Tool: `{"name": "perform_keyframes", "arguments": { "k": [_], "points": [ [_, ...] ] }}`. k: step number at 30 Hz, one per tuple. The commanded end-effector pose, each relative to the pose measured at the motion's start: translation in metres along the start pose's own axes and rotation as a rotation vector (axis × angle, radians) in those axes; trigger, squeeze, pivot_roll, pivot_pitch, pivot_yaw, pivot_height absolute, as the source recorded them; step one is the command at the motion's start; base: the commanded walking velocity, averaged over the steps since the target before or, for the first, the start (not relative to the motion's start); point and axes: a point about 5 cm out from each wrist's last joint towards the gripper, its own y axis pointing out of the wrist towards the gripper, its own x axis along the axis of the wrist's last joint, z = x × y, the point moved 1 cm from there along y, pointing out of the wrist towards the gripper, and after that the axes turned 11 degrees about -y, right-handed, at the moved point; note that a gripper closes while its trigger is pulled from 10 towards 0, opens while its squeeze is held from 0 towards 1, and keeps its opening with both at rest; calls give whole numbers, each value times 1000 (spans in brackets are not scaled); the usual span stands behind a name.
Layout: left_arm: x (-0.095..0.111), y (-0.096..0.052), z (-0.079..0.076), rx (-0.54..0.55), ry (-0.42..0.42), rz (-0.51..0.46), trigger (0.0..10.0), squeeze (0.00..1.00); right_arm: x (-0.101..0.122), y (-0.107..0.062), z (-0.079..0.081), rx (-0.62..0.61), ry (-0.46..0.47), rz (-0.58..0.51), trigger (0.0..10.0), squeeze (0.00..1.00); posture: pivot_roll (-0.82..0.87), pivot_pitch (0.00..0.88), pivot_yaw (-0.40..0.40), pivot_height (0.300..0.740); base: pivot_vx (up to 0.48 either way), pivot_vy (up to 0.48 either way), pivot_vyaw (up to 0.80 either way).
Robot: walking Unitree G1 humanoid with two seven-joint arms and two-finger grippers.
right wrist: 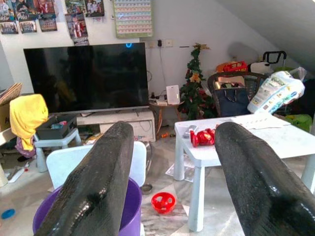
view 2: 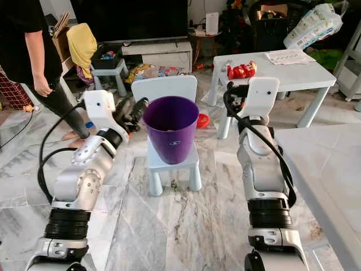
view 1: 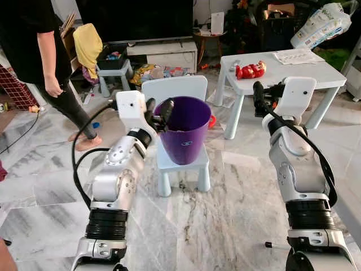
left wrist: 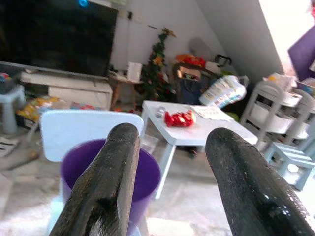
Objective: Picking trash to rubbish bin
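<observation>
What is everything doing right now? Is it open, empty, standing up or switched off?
Left pincer: open, empty, at the bin's rim.
Right pincer: open, empty, raised.
Purple bin: upright on the small chair, no lid.
TV: screen dark.
Red toy: lying on the white table.

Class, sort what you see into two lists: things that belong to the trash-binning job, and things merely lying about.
Job: purple bin; left gripper at its rim; right gripper, raised.

Lying about: white chair; white table; red toy; papers; red ball; person.
</observation>
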Motion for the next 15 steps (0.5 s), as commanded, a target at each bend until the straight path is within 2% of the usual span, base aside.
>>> {"name": "perform_keyframes", "arguments": {
  "k": [1, 8, 15],
  "points": [
    [15, 3, -1, 4, 26, -56, 10000, 0, 7, 5, 0, -14, 4, -21, 10000, 0, -49, 0, 19, 740, 0, 0, -775],
    [29, -2, 11, 61, 48, -130, 10000, 0, 5, 5, -4, -39, -13, -19, 10000, 0, -34, 0, 31, 740, 0, 0, -778],
    [33, 1, 17, 57, 50, -126, 10000, 0, 1, -5, 9, -1, -25, -12, 10000, 0, -55, 0, 37, 740, 337, 0, -777]
  ]
}}
